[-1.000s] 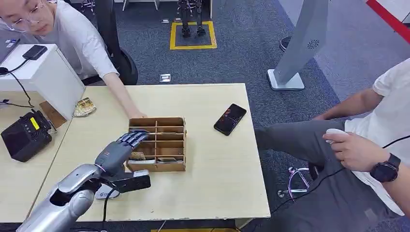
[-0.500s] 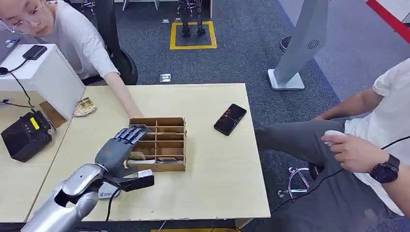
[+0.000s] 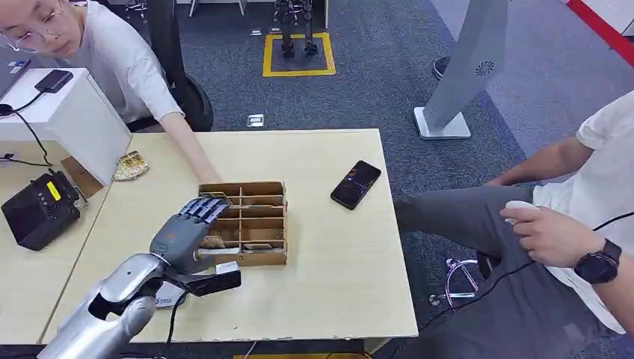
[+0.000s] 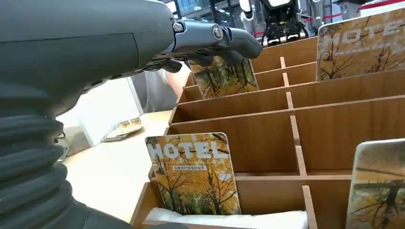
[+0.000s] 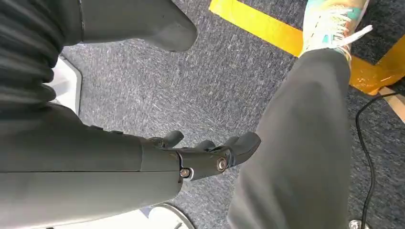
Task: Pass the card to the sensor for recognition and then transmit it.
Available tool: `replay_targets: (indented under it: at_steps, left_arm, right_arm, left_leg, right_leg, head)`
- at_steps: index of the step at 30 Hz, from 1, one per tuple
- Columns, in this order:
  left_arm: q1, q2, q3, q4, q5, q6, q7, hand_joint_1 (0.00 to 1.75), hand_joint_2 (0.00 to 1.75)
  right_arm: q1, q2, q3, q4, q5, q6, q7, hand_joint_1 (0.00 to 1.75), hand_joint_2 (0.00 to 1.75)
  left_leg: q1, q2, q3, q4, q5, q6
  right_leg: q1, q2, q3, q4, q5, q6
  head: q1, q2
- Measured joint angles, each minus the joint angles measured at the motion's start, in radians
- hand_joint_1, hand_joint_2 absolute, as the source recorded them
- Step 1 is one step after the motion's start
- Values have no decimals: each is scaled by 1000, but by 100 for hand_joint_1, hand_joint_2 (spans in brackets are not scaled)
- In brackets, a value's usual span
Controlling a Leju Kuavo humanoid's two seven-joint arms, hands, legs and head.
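A wooden divided box (image 3: 254, 222) stands mid-table with several "HOTEL" cards upright in its slots. My left hand (image 3: 182, 233) hangs over the box's left side, its fingers stretched to the far left slot. In the left wrist view the fingertips (image 4: 224, 40) lie on the top edge of a far-row card (image 4: 227, 78); no pinch shows. Another card (image 4: 193, 174) stands in the near slot. The black sensor device (image 3: 36, 210) sits on the side table to the left. My right hand (image 5: 210, 155) hangs over the carpet, fingers loosely bent, holding nothing.
A person at the far left reaches an arm (image 3: 187, 149) to the box's back left corner. A black phone (image 3: 356, 184) lies right of the box. A white box (image 3: 71, 120) and loose cards (image 3: 131, 166) sit at the left. A seated person (image 3: 553, 232) is at the right.
My left hand has crept a little forward and right over the box, its fingers now reaching the far left slot. The rest has not moved.
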Motion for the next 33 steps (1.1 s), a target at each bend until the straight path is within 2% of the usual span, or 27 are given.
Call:
replay_targets:
  at_steps: [7, 8, 9, 33]
  left_arm:
    - [2, -3, 4, 0, 3, -8, -13, 0, 175]
    - [2, -3, 5, 0, 4, -10, -15, 5, 175]
    - [2, -3, 5, 0, 4, -10, -16, 175, 175]
    - [3, -4, 15, 2, 19, -24, -27, 175, 175]
  right_arm:
    - [0, 0, 0, 0, 0, 0, 0, 0, 175]
    - [0, 0, 0, 0, 0, 0, 0, 0, 175]
    - [0, 0, 0, 0, 0, 0, 0, 0, 175]
    - [1, 0, 0, 0, 4, 0, 0, 0, 175]
  left_leg:
    - [0, 0, 0, 0, 0, 0]
    - [0, 0, 0, 0, 0, 0]
    - [0, 0, 0, 0, 0, 0]
    - [0, 0, 0, 0, 0, 0]
  right_leg:
    - [0, 0, 0, 0, 0, 0]
    - [0, 0, 0, 0, 0, 0]
    - [0, 0, 0, 0, 0, 0]
    - [0, 0, 0, 0, 0, 0]
  head:
    - [0, 0]
    - [0, 0]
    - [0, 0]
    - [0, 0]
